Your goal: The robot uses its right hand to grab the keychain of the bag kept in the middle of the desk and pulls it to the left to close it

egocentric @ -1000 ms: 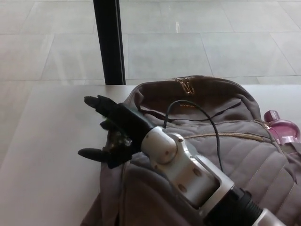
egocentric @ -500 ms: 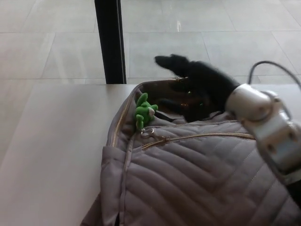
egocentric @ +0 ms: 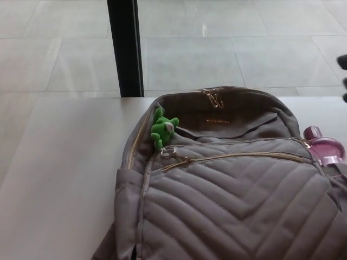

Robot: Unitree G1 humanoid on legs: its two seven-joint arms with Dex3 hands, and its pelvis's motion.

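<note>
Gold lettering point(egocentric: 217, 121) on the bag point(egocentric: 227, 184) is unreadable.

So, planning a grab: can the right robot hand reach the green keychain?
Probably yes: the green keychain lies uncovered on the bag, though the right robot hand sits at the right edge.

Pale desk point(egocentric: 59, 179), quilted grey-brown bag point(egocentric: 233, 200) lying flat on it, pink bottle point(egocentric: 325, 146) against the bag's side
</note>
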